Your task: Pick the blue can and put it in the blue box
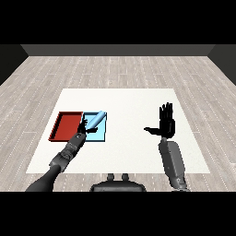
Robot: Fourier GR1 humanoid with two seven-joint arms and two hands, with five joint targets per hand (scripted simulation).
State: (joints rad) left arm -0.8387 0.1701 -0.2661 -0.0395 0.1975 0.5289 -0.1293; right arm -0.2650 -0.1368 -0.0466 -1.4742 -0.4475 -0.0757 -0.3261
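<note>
Left hand (82, 128): at the near-left rim of the blue tray (102, 135), fingers apparently curled round the lower end of the blue can (94, 121). Can: tilted over the tray, partly inside. Advice: lower it flat inside the rim before letting go. Right hand (167, 121): well right of the tray, fingers straight, idle. Red tray (66, 126): adjoining, left.

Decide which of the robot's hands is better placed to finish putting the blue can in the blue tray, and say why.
The left hand. It is at the blue can, which lies tilted over the light blue tray. The right hand is open, well off to the right over bare table.
</note>
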